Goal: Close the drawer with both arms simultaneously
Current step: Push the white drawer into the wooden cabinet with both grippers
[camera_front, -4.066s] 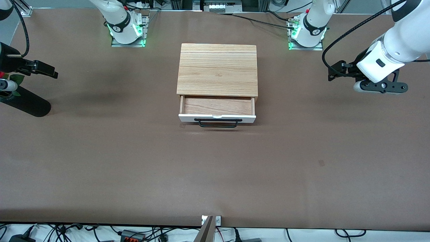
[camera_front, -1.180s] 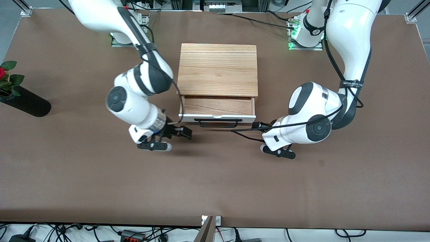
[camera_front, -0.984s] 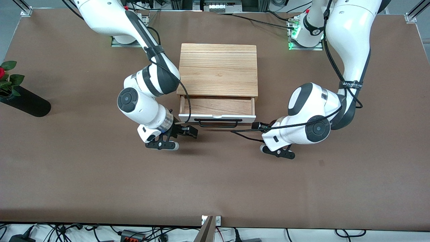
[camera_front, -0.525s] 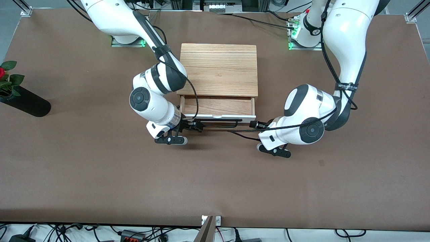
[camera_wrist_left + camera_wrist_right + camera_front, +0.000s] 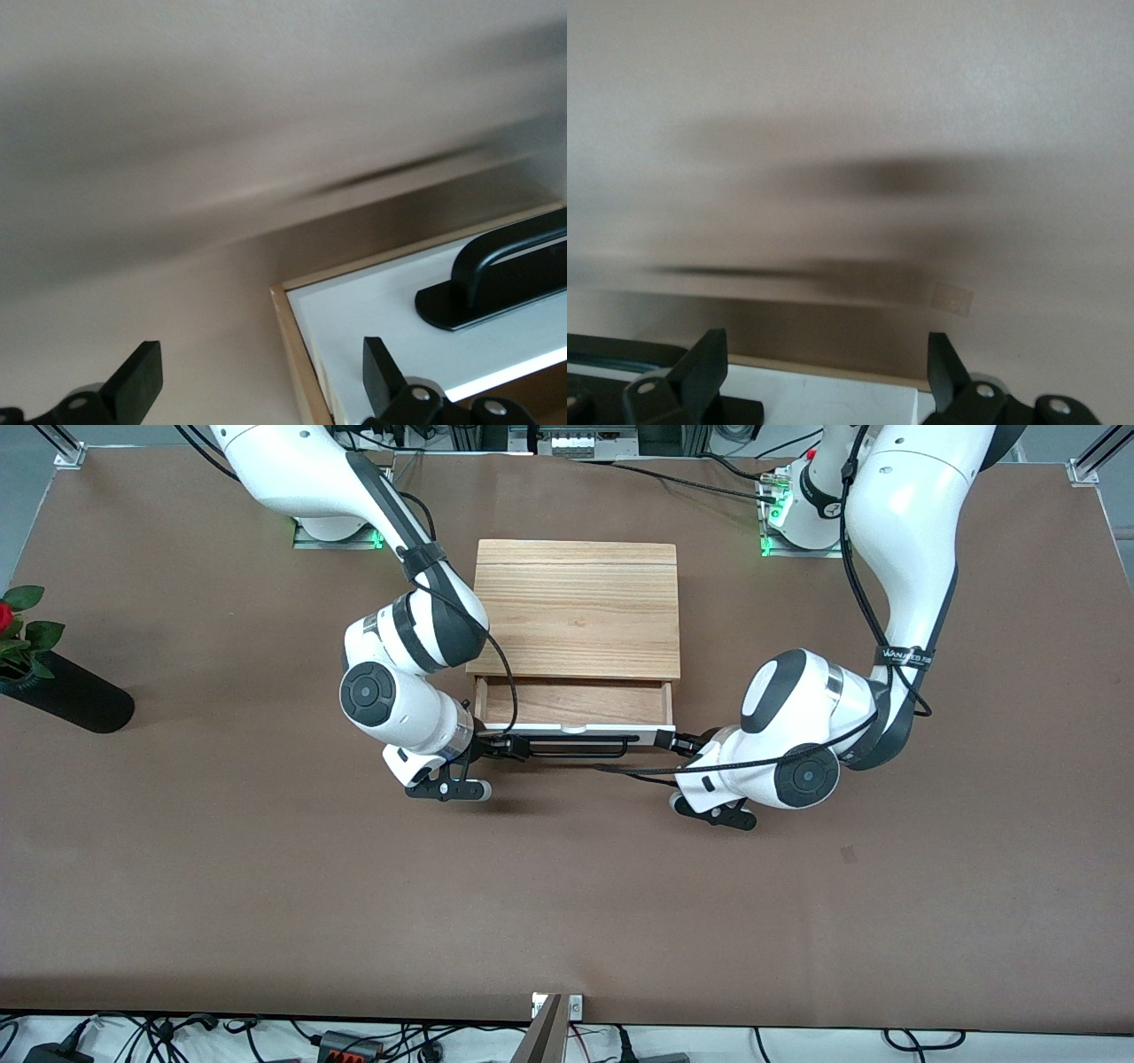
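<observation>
1. The desk is a wide brown surface with the two arm bases at the edge farthest from the front camera.
2. The right arm reaches down from its base to the drawer front's end on its side; the left arm does the same at the other end.
3. The cabinet sits mid-desk between the two bases, close to their edge.
4. The drawer stands partly pulled out toward the front camera, its wood floor showing and its white front nearest that camera.
5. A dark vase with a red flower lies at the desk edge on the right arm's end.
6. The handle, a black bar, runs along the drawer front between the two grippers.
7. The right gripper is low at the drawer front's corner, its fingers spread wide apart, holding nothing.
8. The left gripper is low at the other corner, its fingers likewise spread, with the front's corner between them in the left wrist view.
</observation>
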Controlling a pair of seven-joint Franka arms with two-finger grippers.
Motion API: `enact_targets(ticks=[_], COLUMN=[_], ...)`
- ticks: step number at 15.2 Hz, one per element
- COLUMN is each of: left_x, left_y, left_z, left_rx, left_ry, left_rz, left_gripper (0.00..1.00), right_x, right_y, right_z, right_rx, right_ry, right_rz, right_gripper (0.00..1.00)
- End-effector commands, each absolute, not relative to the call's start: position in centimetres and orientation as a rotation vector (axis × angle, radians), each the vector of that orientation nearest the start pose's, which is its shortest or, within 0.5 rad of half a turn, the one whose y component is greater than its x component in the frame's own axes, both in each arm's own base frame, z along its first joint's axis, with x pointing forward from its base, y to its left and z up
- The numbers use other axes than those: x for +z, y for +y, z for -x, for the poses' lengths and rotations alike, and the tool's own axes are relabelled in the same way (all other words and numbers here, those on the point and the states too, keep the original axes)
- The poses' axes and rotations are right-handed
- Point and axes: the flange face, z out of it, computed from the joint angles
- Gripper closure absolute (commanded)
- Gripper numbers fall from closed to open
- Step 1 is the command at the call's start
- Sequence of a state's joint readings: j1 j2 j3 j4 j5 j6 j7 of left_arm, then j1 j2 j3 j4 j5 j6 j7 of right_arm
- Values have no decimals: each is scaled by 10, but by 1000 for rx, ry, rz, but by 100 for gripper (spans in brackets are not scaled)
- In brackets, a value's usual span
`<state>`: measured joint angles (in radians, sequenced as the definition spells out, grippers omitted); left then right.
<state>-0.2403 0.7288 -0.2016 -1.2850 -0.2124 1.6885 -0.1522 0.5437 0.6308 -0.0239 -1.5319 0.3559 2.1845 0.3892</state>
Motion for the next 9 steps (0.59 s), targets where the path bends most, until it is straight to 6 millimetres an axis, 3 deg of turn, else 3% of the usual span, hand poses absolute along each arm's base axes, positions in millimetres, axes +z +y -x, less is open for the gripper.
enact_targets(ticks=[1,9], left_x=[304,283], left_y=[-298,-311], left_z=[-634,-617], left_rx=[749,890], left_ry=[353,382], left_rz=[3300,3258], left_gripper=[0,0], right_x=[297,290], right_y=[362,363], right_z=[-600,-589], right_rx=[193,283], right_ry=[94,53], right_rz=[2886,2934], right_gripper=[0,0])
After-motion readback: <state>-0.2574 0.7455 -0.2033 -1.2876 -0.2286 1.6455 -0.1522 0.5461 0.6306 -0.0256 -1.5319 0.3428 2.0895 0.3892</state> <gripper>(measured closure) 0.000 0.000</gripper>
